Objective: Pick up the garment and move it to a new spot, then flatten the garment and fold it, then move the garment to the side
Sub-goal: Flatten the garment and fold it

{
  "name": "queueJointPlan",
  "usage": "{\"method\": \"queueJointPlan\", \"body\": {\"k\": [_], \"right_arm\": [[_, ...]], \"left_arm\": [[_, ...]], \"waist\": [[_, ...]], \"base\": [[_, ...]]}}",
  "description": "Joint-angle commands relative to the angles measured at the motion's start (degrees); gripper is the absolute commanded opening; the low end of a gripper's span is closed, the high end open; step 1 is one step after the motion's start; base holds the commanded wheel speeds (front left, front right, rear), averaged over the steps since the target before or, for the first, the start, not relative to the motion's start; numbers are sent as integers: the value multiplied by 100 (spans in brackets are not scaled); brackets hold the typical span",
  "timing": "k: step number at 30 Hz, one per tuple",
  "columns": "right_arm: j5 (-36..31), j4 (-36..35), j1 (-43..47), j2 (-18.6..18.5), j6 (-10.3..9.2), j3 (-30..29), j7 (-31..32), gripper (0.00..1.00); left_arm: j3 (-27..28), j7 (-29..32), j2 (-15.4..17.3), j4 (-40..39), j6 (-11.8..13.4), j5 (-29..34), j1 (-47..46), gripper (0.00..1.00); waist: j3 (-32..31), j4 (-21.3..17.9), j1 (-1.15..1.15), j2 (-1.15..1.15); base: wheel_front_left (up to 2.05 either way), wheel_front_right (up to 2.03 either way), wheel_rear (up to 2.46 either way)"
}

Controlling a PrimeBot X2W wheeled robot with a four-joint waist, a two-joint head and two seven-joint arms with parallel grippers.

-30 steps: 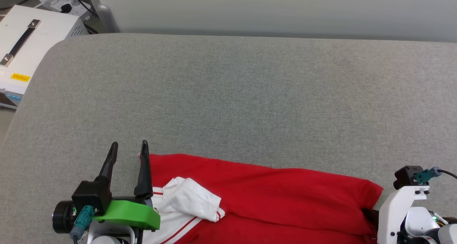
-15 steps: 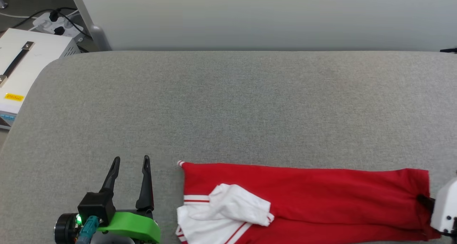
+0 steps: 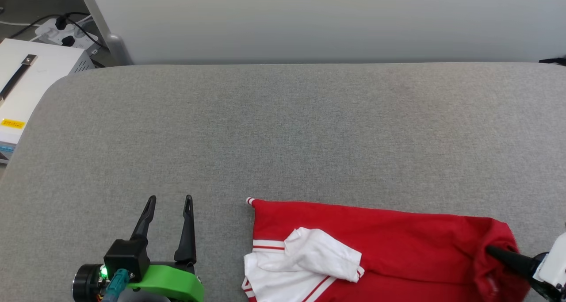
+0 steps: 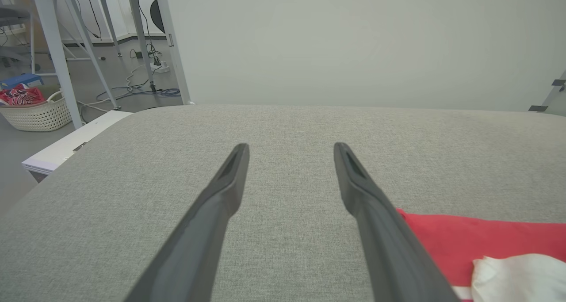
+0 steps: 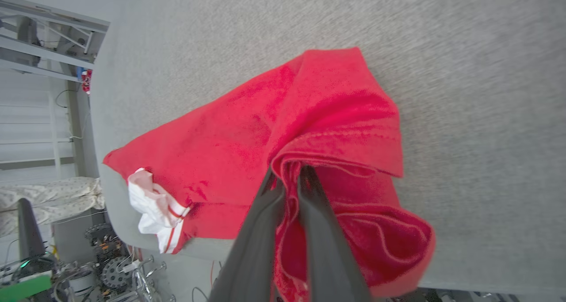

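The garment (image 3: 389, 240), a red T-shirt with a crumpled white sleeve (image 3: 318, 253), lies along the near edge of the grey padded table (image 3: 283, 129). My right gripper (image 3: 488, 249) is shut on the shirt's bunched right end. In the right wrist view, the right gripper (image 5: 287, 173) pinches folded red cloth of the garment (image 5: 318, 112), and the white sleeve (image 5: 150, 200) trails at the far end. My left gripper (image 3: 169, 200) is held open above the bare table, left of the shirt and apart from it. From the left wrist, the left gripper (image 4: 289, 147) holds nothing, with the garment (image 4: 464, 235) to its right.
A white box with a black handle (image 3: 31, 81) and a power strip (image 3: 57, 32) sit off the table's left end. A pale wall (image 3: 309, 19) runs behind the table. A laundry basket (image 4: 37, 114) stands on the floor at left.
The head view has shifted. The garment has slid right, away from the left gripper that was above its left edge, and its right end has bunched up in the shut right gripper.
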Motion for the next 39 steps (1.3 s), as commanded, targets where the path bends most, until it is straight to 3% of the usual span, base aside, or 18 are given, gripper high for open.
{"method": "queueJointPlan", "body": {"k": [1,7,14,21,33,34,35,36,37,39], "right_arm": [[383,-159,-70,224,-4,-82,270,0],[2073,-307,-82,561,-4,-130,1066,0],[3271,-79,36,567,-4,1250,450,0],[3380,35,-151,568,-4,2604,-197,0],[3008,547,-754,568,-4,3846,-1644,1],[2972,601,-789,568,-4,3930,-1738,28],[2980,633,-810,568,-4,4000,-1781,37],[3027,650,-829,568,-4,4067,-1848,62],[3064,650,-845,568,-4,4109,-1909,100],[3076,650,-885,568,-4,4191,-1994,100]], "left_arm": [[1,12,35,-34,32,47,71,100],[-40,4,22,-54,42,58,32,100],[-115,-2,-31,-43,16,53,-116,100],[-141,-24,-105,-44,-13,79,-300,100],[-78,-42,-262,17,-89,91,-506,100],[-56,-43,-273,5,-90,103,-515,100],[-38,-43,-283,-3,-92,112,-519,100],[-18,-43,-293,-8,-94,126,-522,100],[-4,-43,-300,-12,-98,137,-522,100],[23,-43,-311,-16,-107,161,-517,100]], "waist": [[14,16,0,0],[14,133,0,0],[120,390,0,0],[328,656,0,0],[648,708,0,0],[664,700,0,0],[671,693,0,0],[675,684,0,0],[677,676,0,0],[671,647,0,0]], "base": [[0,0,0],[0,0,0],[0,0,0],[0,0,0],[0,0,0],[0,0,0],[0,0,0],[0,0,0],[0,0,0],[0,0,0]]}}
